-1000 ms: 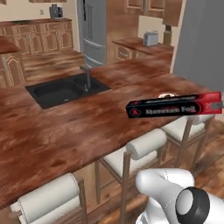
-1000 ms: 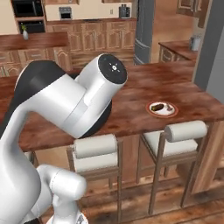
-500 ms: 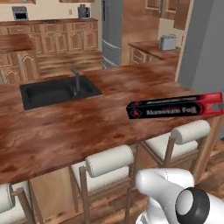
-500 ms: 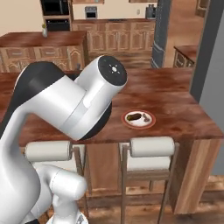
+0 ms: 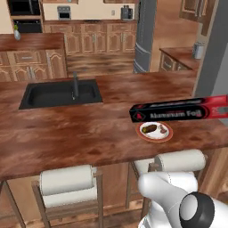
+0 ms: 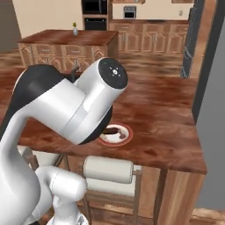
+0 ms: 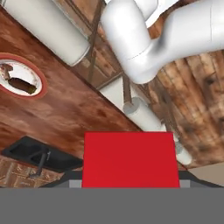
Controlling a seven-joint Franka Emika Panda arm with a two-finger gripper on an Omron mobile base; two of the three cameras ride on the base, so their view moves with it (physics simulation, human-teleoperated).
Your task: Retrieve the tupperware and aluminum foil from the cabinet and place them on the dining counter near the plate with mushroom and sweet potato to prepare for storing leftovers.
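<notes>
The aluminum foil [image 5: 178,114], a long black carton with white lettering, hangs level in the air nearer to me than the plate [image 5: 154,131] with mushroom and sweet potato. Its red end [image 7: 131,159] sits between the fingers of my gripper [image 7: 130,181], which is shut on it. The plate [image 6: 116,134] rests near the front edge of the dining counter [image 5: 67,133], partly behind my arm in the right base view, and appears as a plate [image 7: 19,81] in the hand view. The tupperware and the cabinet are out of view.
A black sink [image 5: 60,93] with a faucet is set into the counter left of the plate. Padded stools [image 5: 67,180] [image 6: 110,169] stand along the counter's near side. A grey pillar [image 5: 218,53] rises at the counter's right end.
The base has driven sideways, so the whole scene has slid across both base views. The plate now shows below the foil carton in the left base view, but lies beyond it. The carton stays in the same grip.
</notes>
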